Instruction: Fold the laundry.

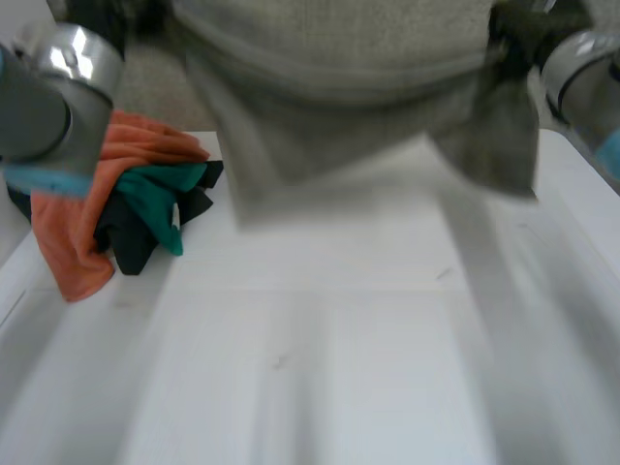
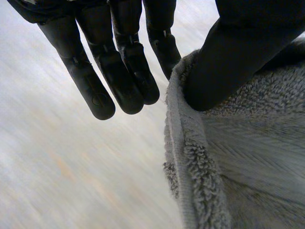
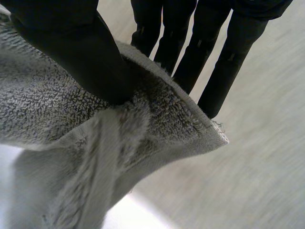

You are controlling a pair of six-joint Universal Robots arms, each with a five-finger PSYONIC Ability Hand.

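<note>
Grey towel (image 1: 339, 58) hung lifted over the table (image 1: 320, 368); left hand (image 2: 228, 52) pinched its edge, right hand (image 3: 71, 47) its corner, thumbs against straight fingers.

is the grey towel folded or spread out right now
Spread, not folded: the grey towel hangs stretched between the left hand and right hand, each pinching its edge, above the table.

Light was bright and even. Glare sat on the left arm's metal joint (image 1: 73, 58) at ten o'clock. Motion blur streaked the grey towel (image 1: 339, 68) at twelve; in both wrist views the towel's loops were crisp, the background smeared
</note>
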